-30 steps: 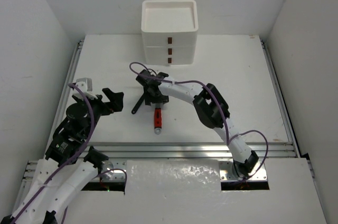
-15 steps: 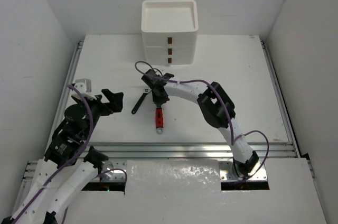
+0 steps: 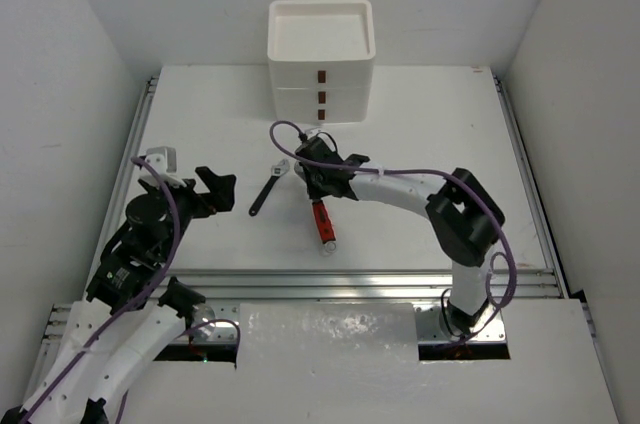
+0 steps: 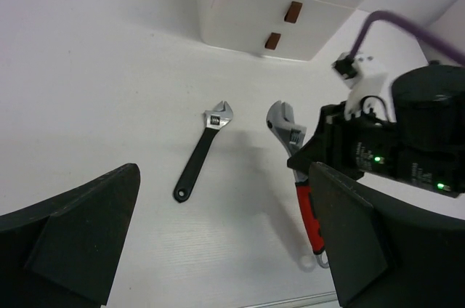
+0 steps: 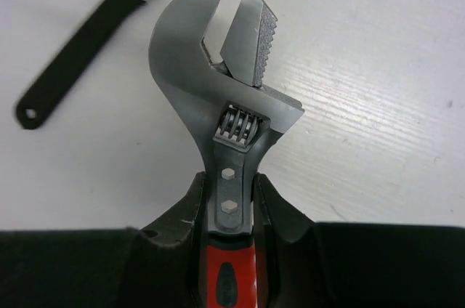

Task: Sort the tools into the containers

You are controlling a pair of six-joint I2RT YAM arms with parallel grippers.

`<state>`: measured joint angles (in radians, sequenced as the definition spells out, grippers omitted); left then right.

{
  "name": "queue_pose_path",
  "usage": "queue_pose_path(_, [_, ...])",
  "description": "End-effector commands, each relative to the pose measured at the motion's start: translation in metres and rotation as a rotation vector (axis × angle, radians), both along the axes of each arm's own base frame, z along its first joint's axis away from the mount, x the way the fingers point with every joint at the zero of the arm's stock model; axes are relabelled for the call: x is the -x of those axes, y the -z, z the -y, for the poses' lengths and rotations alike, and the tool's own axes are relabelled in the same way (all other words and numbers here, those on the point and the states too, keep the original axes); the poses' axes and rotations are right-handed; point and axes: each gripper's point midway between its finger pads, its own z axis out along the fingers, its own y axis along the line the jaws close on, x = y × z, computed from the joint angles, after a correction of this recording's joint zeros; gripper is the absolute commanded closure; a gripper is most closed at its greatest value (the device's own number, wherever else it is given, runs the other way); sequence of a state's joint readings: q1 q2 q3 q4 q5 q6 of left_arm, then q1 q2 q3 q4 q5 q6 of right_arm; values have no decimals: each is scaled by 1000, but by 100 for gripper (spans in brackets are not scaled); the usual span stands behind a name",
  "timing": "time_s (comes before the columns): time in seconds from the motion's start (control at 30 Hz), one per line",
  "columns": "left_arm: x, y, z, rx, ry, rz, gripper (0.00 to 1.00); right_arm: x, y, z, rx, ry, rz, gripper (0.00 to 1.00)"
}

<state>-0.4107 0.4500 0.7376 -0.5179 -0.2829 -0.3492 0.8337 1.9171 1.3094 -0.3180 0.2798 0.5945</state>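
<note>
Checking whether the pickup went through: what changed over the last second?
The right gripper closed on the red-handled wrench just below its head and shifted it rightward, handle now slanted. The black-handled wrench, open left gripper and drawer unit stayed put.

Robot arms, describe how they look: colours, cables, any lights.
Both the left arm and right arm have white link shells and bulky black joint housings. A purple cable loops along each. The fingers are matte black wedges, and small green lights glow on the right gripper's body.
</note>
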Motion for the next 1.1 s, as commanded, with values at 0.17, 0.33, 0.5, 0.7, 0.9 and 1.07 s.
queue_pose_path(0.17, [-6,-4,29,98,111,1,0,-18,-116,-25,-277,-123,354,100])
queue_pose_path(0.33, [-6,-7,16,76,49,4,0,-31,-182,-24,-255,-179,507,100])
queue_pose_path(0.5, [-2,-9,17,90,62,28,0,-75,-251,-16,-225,-210,637,100])
queue_pose_path(0.7, [1,-11,15,99,57,42,0,-159,-314,-5,-193,-232,753,100])
queue_pose_path(0.9, [2,-13,18,101,78,56,0,-235,-342,17,-109,-198,914,100])
queue_pose_path(1.07, [-2,-5,25,86,110,22,0,-255,-397,57,-199,-107,1079,100])
